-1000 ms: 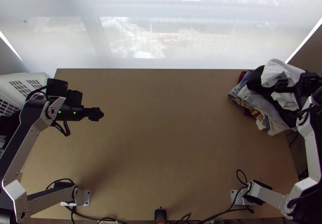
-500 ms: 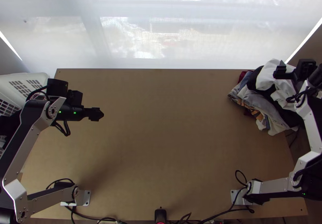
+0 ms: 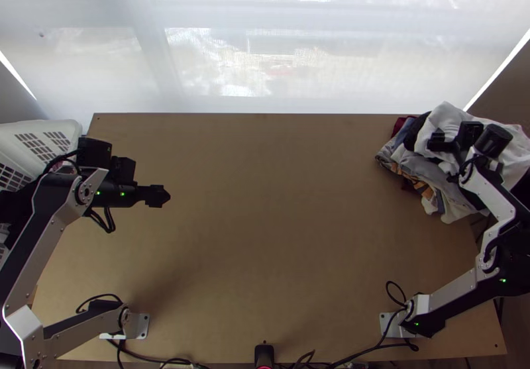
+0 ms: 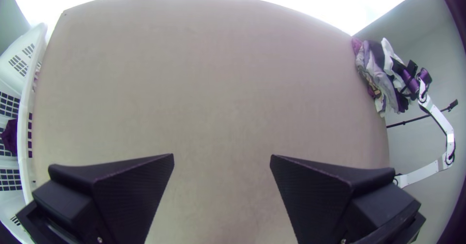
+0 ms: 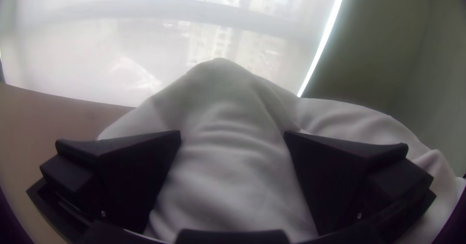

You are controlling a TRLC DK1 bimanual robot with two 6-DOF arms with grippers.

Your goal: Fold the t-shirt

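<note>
One white cloth (image 3: 450, 114), probably t-shirt, lies bunched on top of clothes pile (image 3: 424, 163) at far right corner of wooden table (image 3: 265, 203). Right gripper (image 3: 436, 141) is over pile; in right wrist view, its fingers (image 5: 335, 181) stand wide apart, white folds between them. Left gripper (image 3: 164, 196) hangs over table's left part, parted wide, holding nothing. White laundry basket (image 3: 69, 128) stands at table's left edge, dark cloth (image 4: 9, 136) inside. Pale window blind (image 3: 265, 57) beyond table's far edge.

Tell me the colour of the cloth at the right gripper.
White cloth, clearest in the right wrist view.
</note>
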